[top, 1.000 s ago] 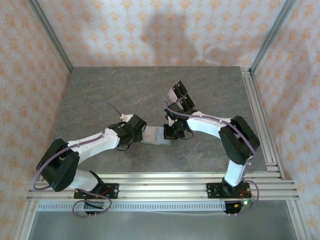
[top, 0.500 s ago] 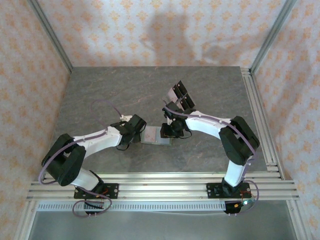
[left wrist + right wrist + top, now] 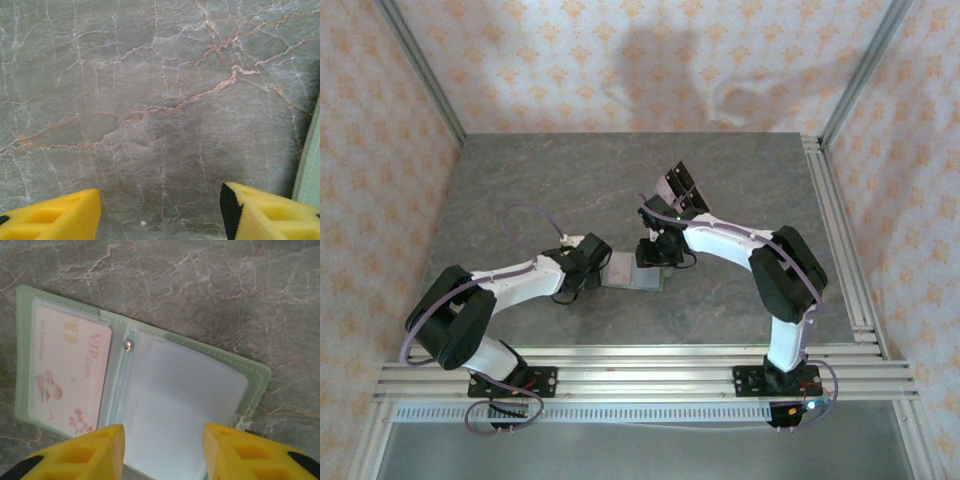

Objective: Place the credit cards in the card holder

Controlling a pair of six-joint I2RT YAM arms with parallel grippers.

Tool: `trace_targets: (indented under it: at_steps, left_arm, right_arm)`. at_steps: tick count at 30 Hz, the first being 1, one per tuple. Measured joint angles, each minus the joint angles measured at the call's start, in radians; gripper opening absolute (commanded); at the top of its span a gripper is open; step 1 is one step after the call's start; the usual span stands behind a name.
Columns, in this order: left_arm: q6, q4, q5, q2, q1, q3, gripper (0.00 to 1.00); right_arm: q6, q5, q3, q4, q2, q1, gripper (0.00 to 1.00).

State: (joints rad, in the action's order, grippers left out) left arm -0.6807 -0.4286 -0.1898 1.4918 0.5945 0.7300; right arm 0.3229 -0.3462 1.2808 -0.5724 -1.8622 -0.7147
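The pale sage-green, soft plastic folding card holder [image 3: 185, 400] lies opened flat on the grey marbled stone-look table [image 3: 150, 100], between the two arms and near the table's middle [image 3: 632, 272]; one pale pink card [image 3: 70, 375] printed "VIP Card" already sits in its left-hand pocket, while the clear sleeve [image 3: 200, 390] right of the small metal snap stud [image 3: 129, 345] looks vacant; the glossy black cards [image 3: 682, 190] lie just beyond the right wrist, apart from the holder. The holder looks light, floppy and likely to slide or fold when pushed, so it is best pinned at an outer edge rather than lifted; the cards seem thin, stiff and slick, lying flush, so taking one by a short edge appears wisest. The right gripper [image 3: 162, 440] hovers over the holder's clear sleeve with its yellow fingers spread and nothing between them; the left gripper [image 3: 160, 210] is likewise spread, over bare table, with the holder's green edge [image 3: 311, 165] just beside it.
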Motion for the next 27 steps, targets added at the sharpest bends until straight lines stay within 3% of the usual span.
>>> trace_targets:
  at_steps: [18,27]
  left_arm:
    - [-0.001,0.010,0.003,0.002,0.000,-0.005,0.65]
    - [-0.002,0.014,0.007,0.002,0.000,-0.005,0.65]
  right_arm:
    - [-0.037,0.025,0.014,-0.020,-0.064,0.018,0.46]
    - [-0.032,0.043,0.011,-0.042,0.053,0.018,0.45]
